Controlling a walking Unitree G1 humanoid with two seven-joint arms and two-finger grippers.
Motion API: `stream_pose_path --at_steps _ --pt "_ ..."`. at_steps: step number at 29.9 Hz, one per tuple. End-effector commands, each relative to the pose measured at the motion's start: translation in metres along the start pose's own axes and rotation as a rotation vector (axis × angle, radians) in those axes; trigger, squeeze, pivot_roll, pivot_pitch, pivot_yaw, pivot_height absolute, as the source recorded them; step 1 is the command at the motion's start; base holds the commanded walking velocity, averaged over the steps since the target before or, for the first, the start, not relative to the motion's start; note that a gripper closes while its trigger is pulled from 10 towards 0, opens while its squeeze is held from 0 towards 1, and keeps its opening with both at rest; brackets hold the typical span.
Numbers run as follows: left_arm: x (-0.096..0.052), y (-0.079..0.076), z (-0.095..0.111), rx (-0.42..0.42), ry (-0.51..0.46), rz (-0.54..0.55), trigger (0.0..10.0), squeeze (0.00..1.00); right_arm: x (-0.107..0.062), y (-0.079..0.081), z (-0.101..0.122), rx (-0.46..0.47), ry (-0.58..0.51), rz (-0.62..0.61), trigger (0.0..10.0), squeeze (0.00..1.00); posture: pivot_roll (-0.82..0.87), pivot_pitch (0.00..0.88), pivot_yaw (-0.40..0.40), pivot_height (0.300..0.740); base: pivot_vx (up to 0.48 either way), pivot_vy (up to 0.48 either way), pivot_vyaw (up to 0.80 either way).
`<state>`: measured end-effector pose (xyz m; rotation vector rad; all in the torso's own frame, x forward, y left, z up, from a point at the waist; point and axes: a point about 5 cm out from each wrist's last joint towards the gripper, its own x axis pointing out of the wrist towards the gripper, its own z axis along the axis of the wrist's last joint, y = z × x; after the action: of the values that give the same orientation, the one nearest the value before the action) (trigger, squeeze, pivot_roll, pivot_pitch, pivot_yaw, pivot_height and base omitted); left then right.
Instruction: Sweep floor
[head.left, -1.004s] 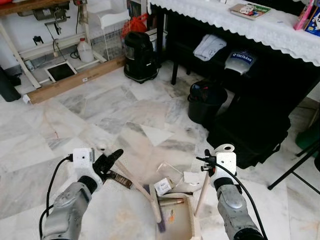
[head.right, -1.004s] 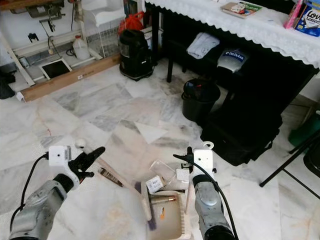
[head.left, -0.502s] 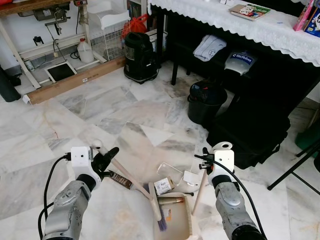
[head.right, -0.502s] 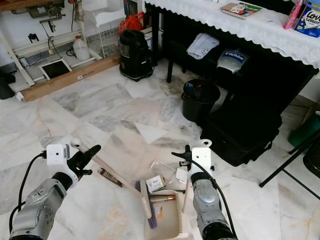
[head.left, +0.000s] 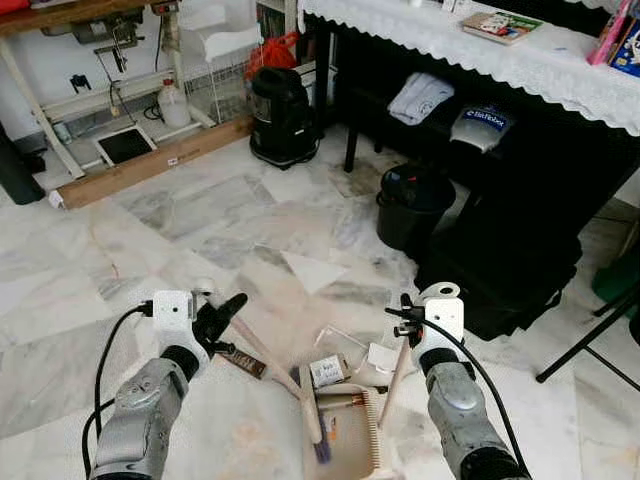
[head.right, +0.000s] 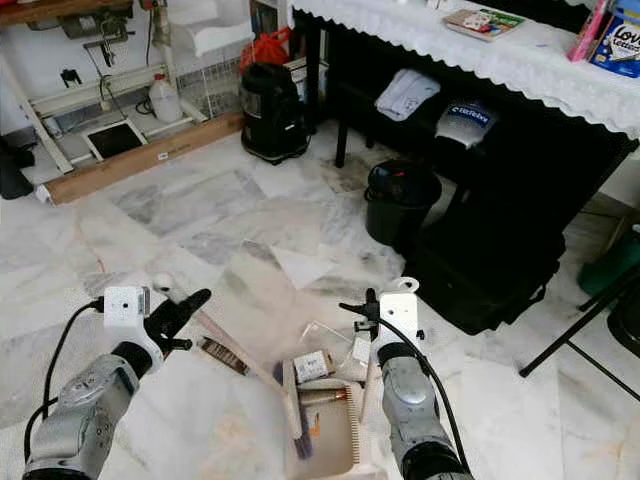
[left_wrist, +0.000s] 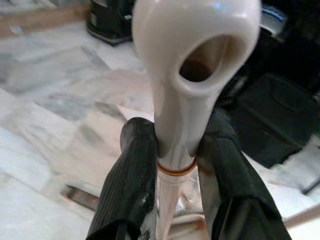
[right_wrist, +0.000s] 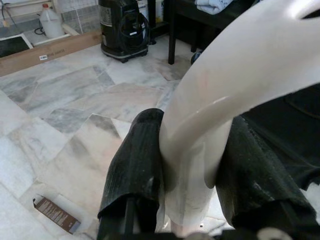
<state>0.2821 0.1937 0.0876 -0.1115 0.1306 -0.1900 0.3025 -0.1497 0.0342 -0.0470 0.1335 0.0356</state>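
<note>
My left gripper (head.left: 224, 309) is shut on the white broom handle (left_wrist: 187, 75) just below its looped end. The handle slants down to the broom head (head.left: 312, 412), which rests at the left edge of the cream dustpan (head.left: 350, 445). On the right, the upright dustpan handle (right_wrist: 210, 115) is clamped in my shut right gripper (head.left: 405, 318). Litter lies on the marble floor before the pan: a small box (head.left: 326, 371), a brown wrapper (head.left: 243, 362), clear plastic (head.left: 340, 337) and white paper (head.left: 381, 357). Some bits lie inside the pan.
A black bin (head.left: 414, 203) and a black case (head.left: 500, 262) stand ahead right, under a table with a white lace cloth (head.left: 520, 62). A black vacuum (head.left: 280, 112) and a wooden plank (head.left: 150, 166) lie farther back. A black stand leg (head.left: 588, 342) crosses at right.
The left gripper with the broom handle drifted a little left and back again. The broom head and dustpan stay together; the view shifted slightly.
</note>
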Motion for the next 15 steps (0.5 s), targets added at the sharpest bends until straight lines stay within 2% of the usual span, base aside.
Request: stream_pose_path --at_steps 1,4,8,10,13,15 --pt "0.0 0.004 0.007 0.043 -0.037 0.039 10.0 0.0 0.004 -0.001 0.01 0.022 -0.046 -0.008 10.0 0.0 0.12 0.038 -0.057 0.74 0.0 0.0 0.0" --pt "0.0 0.006 0.011 0.048 -0.066 0.06 10.0 0.0 0.005 -0.001 0.01 0.022 -0.047 -0.008 10.0 0.0 0.12 0.038 -0.057 0.74 0.0 0.0 0.0" --pt "-0.001 0.018 0.027 0.137 -0.168 0.174 10.0 0.0 0.006 0.0 0.011 0.026 -0.051 -0.006 10.0 0.0 0.13 0.038 -0.058 0.74 0.0 0.0 0.0" --pt "-0.002 0.02 0.033 0.151 -0.214 0.212 10.0 0.0 0.006 0.001 0.012 0.025 -0.055 -0.005 10.0 0.0 0.12 0.04 -0.058 0.74 0.0 0.0 0.0" --pt "-0.002 0.02 0.035 0.145 -0.238 0.231 10.0 0.0 0.006 0.0 0.013 0.026 -0.058 -0.005 10.0 0.0 0.12 0.04 -0.058 0.74 0.0 0.0 0.0" --pt "0.0 0.013 0.033 0.136 -0.248 0.213 10.0 0.0 0.007 0.0 0.014 0.027 -0.064 -0.005 10.0 0.0 0.12 0.04 -0.062 0.74 0.0 0.0 0.0"
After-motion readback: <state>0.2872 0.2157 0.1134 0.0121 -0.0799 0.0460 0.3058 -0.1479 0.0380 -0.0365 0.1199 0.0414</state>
